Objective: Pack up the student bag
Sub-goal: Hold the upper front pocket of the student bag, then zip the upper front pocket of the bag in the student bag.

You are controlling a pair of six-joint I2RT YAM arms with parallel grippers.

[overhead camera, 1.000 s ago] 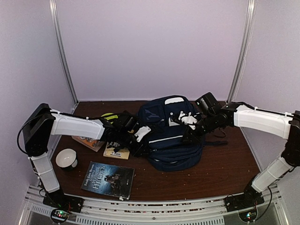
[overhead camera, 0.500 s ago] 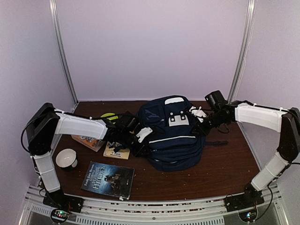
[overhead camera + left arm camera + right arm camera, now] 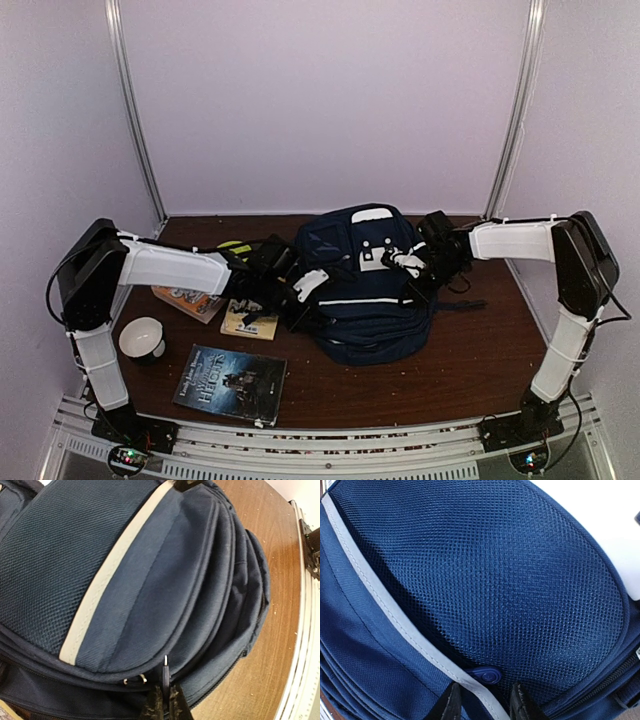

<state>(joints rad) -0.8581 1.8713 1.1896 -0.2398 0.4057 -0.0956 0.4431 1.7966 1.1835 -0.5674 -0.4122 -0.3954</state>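
Note:
The student bag (image 3: 365, 300) is a large navy backpack with a white stripe, lying flat in the middle of the table. My left gripper (image 3: 300, 292) is at its left side. In the left wrist view the jaws (image 3: 165, 700) are pinched shut on a dark zipper pull (image 3: 165, 672) at the bag's seam. My right gripper (image 3: 408, 264) is at the bag's upper right. In the right wrist view it (image 3: 482, 705) is open, with its fingers either side of the white stripe (image 3: 395, 615), just below a blue rubber zipper tab (image 3: 486, 674) on the mesh pocket.
A dark book (image 3: 230, 383) lies at the front left. A small book (image 3: 248, 320) and an orange book (image 3: 185, 300) lie beside the left arm. A white cup (image 3: 142, 338) stands at the left. A yellow-green object (image 3: 232, 247) lies behind the arm.
My right gripper lifted off the bag's right side, swung back toward the right, then came in again onto the bag's upper right. The left gripper has barely moved.

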